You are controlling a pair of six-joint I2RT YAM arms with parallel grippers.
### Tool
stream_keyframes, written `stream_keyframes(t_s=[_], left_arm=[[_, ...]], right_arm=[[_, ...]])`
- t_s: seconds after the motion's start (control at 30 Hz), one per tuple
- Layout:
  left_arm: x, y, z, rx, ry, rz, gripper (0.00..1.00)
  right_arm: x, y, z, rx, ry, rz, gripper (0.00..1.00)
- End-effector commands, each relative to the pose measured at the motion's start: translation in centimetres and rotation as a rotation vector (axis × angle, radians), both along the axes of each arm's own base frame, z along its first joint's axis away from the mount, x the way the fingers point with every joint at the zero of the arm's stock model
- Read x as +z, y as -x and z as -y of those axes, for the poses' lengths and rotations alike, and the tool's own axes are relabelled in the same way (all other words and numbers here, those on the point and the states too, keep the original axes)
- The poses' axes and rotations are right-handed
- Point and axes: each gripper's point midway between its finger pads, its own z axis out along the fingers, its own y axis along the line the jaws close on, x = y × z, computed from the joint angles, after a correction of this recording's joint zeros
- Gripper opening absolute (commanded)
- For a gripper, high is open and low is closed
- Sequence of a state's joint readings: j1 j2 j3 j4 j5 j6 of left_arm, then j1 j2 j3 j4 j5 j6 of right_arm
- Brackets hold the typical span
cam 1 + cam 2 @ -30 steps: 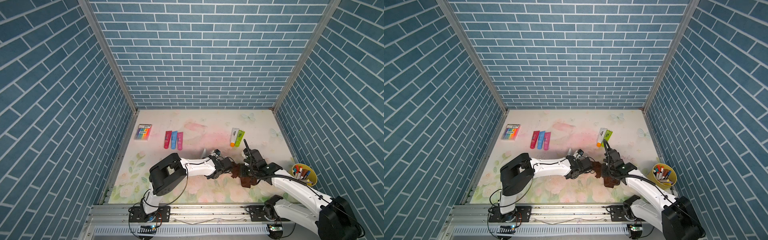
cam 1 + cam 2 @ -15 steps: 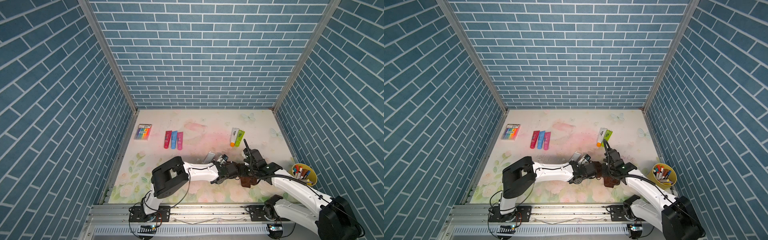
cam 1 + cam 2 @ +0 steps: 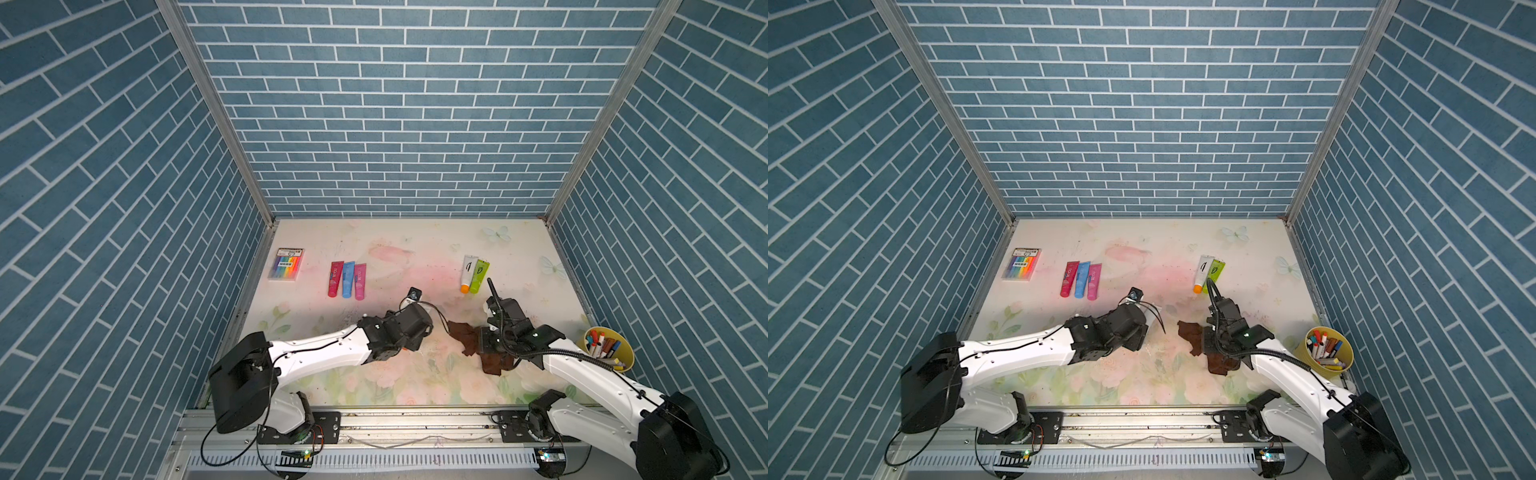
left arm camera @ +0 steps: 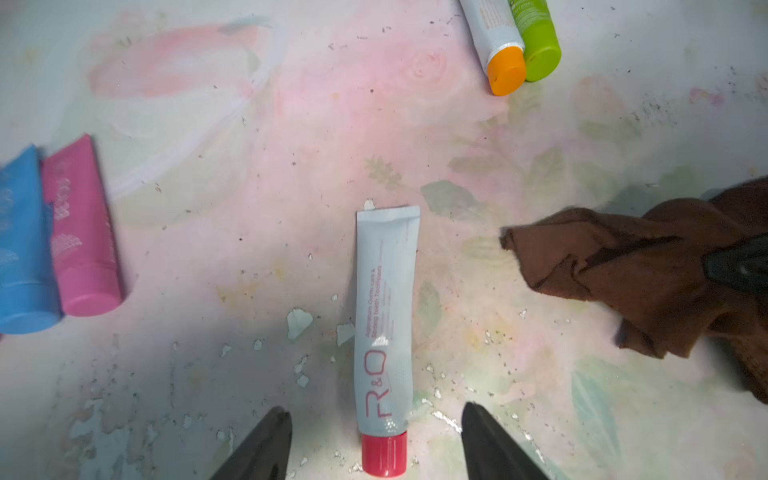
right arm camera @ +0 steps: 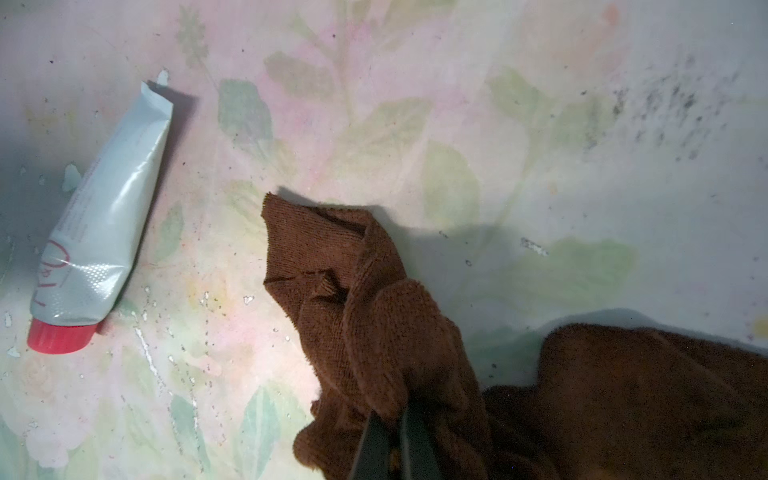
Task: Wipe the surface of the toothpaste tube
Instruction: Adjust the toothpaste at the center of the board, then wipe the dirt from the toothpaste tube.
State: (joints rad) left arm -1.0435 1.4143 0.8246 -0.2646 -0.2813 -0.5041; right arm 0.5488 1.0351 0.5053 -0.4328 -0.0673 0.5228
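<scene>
In both top views we are reaching both arms toward mid-table, the cloth (image 3: 467,336) bunched at the right one. In the left wrist view we are holding the left gripper (image 4: 374,409) with jaws apart, the tube (image 4: 384,299) lying flat on the table (image 4: 208,232), its cap end between them, untouched. In the right wrist view we are clamping the right gripper (image 5: 392,415) on the cloth, near the tube but apart from it.

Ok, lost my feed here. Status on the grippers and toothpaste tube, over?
Left gripper open, astride the toothpaste tube, which lies flat. Right gripper shut on brown cloth, apart from tube. Nothing between them.
</scene>
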Motion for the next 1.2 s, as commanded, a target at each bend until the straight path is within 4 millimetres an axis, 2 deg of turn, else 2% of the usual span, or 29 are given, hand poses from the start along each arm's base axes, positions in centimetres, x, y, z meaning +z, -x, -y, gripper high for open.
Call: stream_keyframes(t_s=[0.0,0.17,0.33,0.6,0.7,0.83,0.97,1.07,1.17], left_arm=[[-1.5,1.5,1.2,-0.071,0.124,-0.081,0.71],[-4.0,2.3,0.4,-0.078,0.106,-0.126,0.71],[-5.4,2.3,-0.6,-0.058,0.059,-0.131,0.68],[-7.7,2.0,-0.7,-0.080,-0.019,-0.148,0.56],[-8.0,1.7,-0.7,-0.085,-0.029,-0.141,0.43],[-8.4,1.8,-0.6,-0.118,-0.049,-0.144,0.29],[-7.6,2.6,0.4,-0.220,-0.033,-0.092,0.17],[-6.9,3.3,1.0,-0.276,-0.009,-0.073,0.16],[-6.7,3.9,1.6,-0.321,0.013,-0.064,0.15]], right_arm=[[0.0,0.0,0.0,0.019,0.006,0.011,0.00],[-0.1,0.0,0.1,0.016,0.009,0.011,0.00],[-0.1,0.0,0.1,0.017,0.009,0.011,0.00],[0.2,0.0,0.2,0.013,0.007,0.023,0.00],[0.7,0.1,0.1,0.013,-0.011,0.041,0.00],[2.7,-0.2,-0.1,0.004,-0.054,0.095,0.00],[6.2,-1.2,-0.7,0.008,-0.093,0.167,0.00],[8.5,-2.5,-1.8,0.026,-0.128,0.212,0.00],[10.0,-3.3,-4.0,0.084,-0.199,0.218,0.00]])
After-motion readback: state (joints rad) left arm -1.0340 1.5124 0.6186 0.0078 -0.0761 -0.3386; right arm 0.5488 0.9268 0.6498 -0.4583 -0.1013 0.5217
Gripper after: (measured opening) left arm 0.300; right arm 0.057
